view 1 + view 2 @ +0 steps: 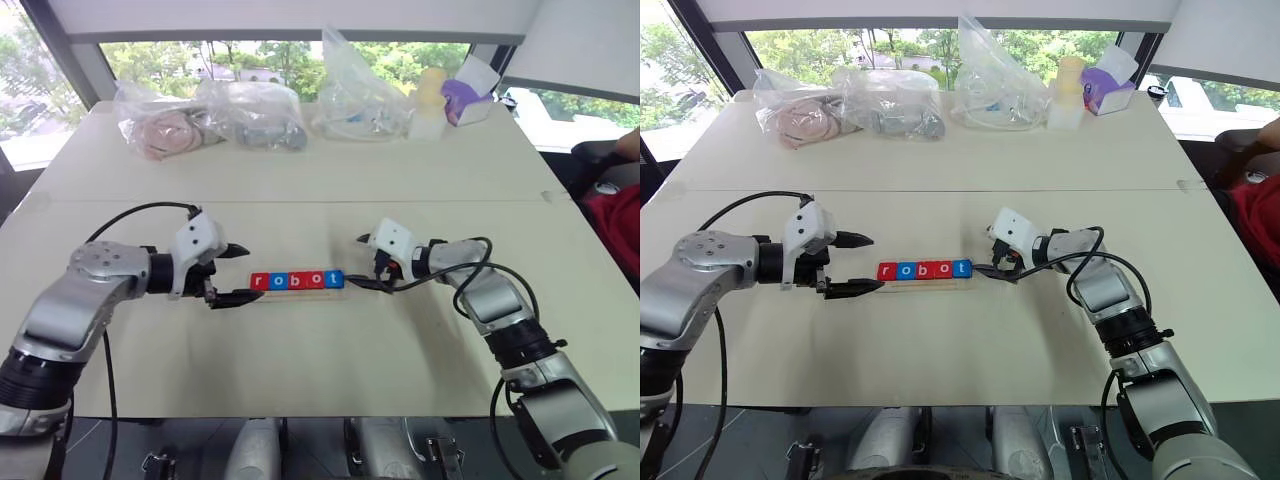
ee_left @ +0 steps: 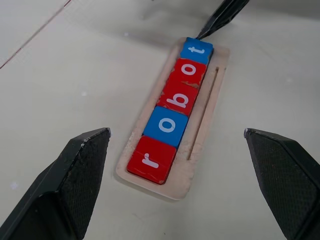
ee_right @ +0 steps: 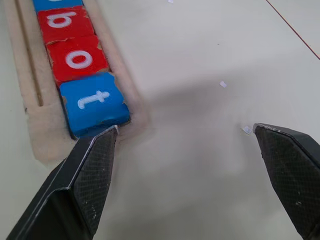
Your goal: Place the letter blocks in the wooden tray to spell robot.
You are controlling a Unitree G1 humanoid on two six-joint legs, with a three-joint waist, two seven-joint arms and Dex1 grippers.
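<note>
Blocks (image 1: 297,280) sit in a row inside the wooden tray (image 1: 290,291) at the middle of the head-camera frame, reading r, o, b, o, t: red, blue, red, red, blue. Left gripper (image 1: 233,273) hangs just left of the tray, fingers spread wide, holding nothing. Right gripper (image 1: 362,262) sits at the tray's right end, equally wide and empty, one fingertip (image 3: 92,165) right by the t block (image 3: 94,102).

Five letter blocks (image 2: 172,112) in the wooden tray (image 2: 202,130) read "robot" in white lowercase: r on red (image 2: 151,159), o on blue (image 2: 166,125), b on red (image 2: 180,97), o on red (image 2: 189,70), t on blue (image 2: 197,50); no other text readable.
</note>
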